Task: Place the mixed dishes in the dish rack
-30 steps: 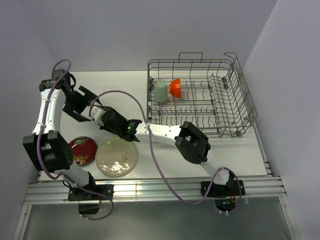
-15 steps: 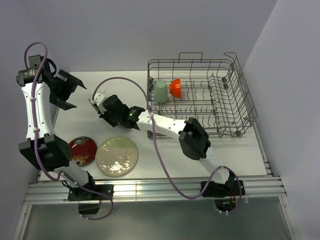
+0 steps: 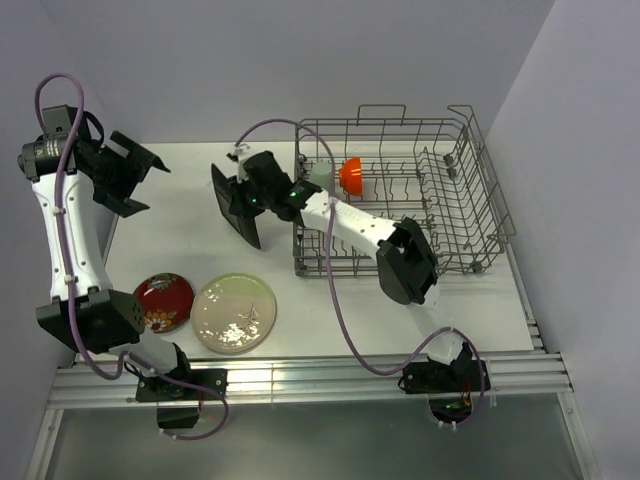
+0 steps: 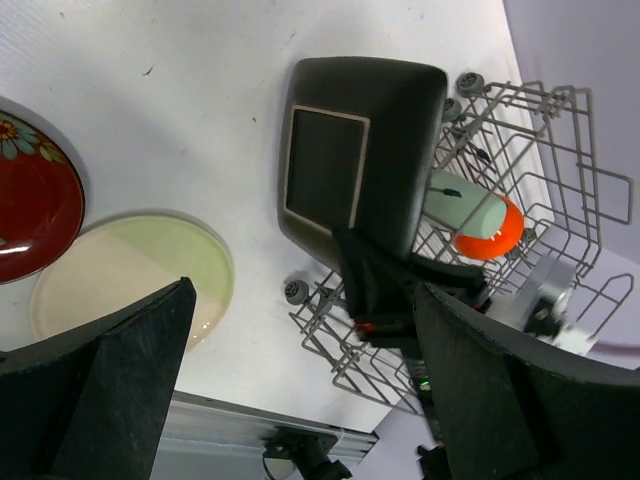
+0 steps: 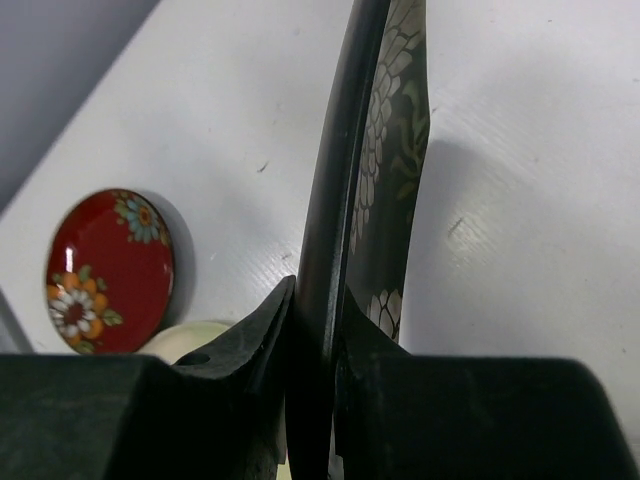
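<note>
My right gripper [image 3: 252, 196] [image 5: 318, 300] is shut on the black square floral plate [image 3: 233, 207] [image 5: 375, 150] [image 4: 355, 150], which hangs on edge above the table just left of the dish rack [image 3: 487, 205] [image 4: 560, 120]. A pale green cup [image 3: 320, 180] [image 4: 462, 202] and a small orange bowl [image 3: 350, 175] [image 4: 497, 236] sit in the rack's far left part. The red flowered plate [image 3: 165, 301] [image 5: 108, 270] [image 4: 30, 205] and the cream plate [image 3: 233, 313] [image 4: 125, 275] lie flat at the near left. Raised at the far left, my left gripper [image 3: 132, 175] [image 4: 310, 400] is open and holds nothing.
The rack fills the right half of the table, its handles standing above the rim. A wall runs close behind the left arm. The table's near edge is a metal rail [image 3: 300, 375] where both arm bases are bolted.
My right gripper has swung from the table's middle toward the rack's left side, and the black plate now stands on edge in it. The left gripper drew back up to the far left.
</note>
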Motion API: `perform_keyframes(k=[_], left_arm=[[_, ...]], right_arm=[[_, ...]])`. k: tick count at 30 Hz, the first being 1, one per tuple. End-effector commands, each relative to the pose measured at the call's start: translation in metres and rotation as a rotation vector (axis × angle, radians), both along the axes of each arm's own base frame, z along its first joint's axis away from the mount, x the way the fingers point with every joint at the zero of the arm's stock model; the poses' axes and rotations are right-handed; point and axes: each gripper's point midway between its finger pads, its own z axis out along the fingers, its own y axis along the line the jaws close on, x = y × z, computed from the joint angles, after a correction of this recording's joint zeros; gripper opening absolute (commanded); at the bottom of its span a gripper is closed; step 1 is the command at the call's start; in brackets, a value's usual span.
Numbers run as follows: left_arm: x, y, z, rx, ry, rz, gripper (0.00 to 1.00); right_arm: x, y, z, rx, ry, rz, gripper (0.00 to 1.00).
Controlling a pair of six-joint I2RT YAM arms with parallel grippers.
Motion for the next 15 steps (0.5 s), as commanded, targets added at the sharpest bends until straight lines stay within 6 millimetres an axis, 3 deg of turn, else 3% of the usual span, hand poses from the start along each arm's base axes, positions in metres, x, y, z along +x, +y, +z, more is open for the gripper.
perform_keyframes(k=[1,2,4,7,9,10,12,13,15], left_arm=[[-0.026,-0.009,0.037,0.039,-0.107,-0.048,0.97],[-0.034,-0.011,0.035,0.042,-0.112,-0.047,0.96],[-0.039,-0.011,0.033,0.053,-0.126,-0.051,0.96],[-0.051,-0.018,0.012,0.027,-0.094,-0.066,0.96],[-0.056,-0.021,0.012,0.019,-0.105,-0.066,0.95],[-0.057,-0.022,0.009,0.015,-0.102,-0.064,0.95],[-0.061,-0.024,0.011,0.013,-0.119,-0.063,0.95],[-0.063,-0.026,0.006,0.001,-0.108,-0.056,0.95],[-0.067,-0.031,0.009,-0.016,-0.139,-0.047,0.95]], right_arm=[[0.000,-0.010,0.184,0.410,-0.171,0.001,0.00],[-0.002,-0.015,0.202,0.453,-0.167,-0.002,0.00],[-0.001,-0.022,0.221,0.517,-0.139,0.005,0.00],[-0.003,-0.032,0.252,0.607,-0.119,0.016,0.00],[-0.006,-0.039,0.270,0.649,-0.107,0.020,0.00],[-0.010,-0.049,0.293,0.706,-0.115,0.023,0.00],[-0.011,-0.065,0.310,0.751,-0.109,0.005,0.00],[-0.019,-0.081,0.330,0.793,-0.102,-0.006,0.00],[-0.015,-0.105,0.328,0.786,-0.091,-0.076,0.00]])
